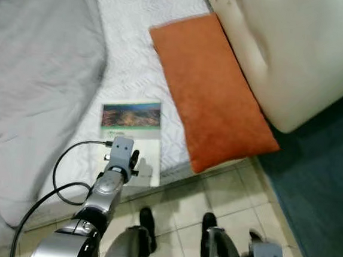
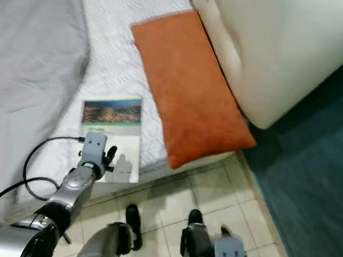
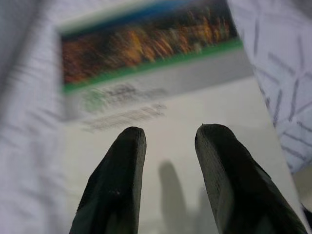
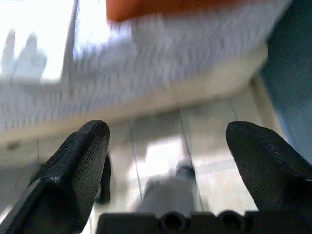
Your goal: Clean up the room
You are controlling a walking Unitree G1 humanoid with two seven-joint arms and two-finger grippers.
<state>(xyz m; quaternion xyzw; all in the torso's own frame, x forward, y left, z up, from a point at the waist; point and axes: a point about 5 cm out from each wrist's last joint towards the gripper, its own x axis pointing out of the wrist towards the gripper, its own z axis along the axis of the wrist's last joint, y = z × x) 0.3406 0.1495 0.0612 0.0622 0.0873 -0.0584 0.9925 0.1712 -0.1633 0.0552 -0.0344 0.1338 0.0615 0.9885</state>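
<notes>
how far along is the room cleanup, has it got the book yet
Not yet. Nothing looks tidied: the book lies flat at the bed's edge beside the orange pillow. In hand: the left gripper hovers open just over the book's cover. Left: grasping and stowing it. The right gripper hangs open above the floor.

looks like a bedroom in someone's home, bed with a white quilted mattress [image 1: 130, 53], rumpled grey blanket [image 1: 31, 80], orange pillow [image 1: 213, 93], cream padded headboard [image 1: 292, 49], book [image 1: 133, 136] on the mattress, beige tile floor [image 1: 225, 199], teal wall [image 1: 322, 196]
</notes>
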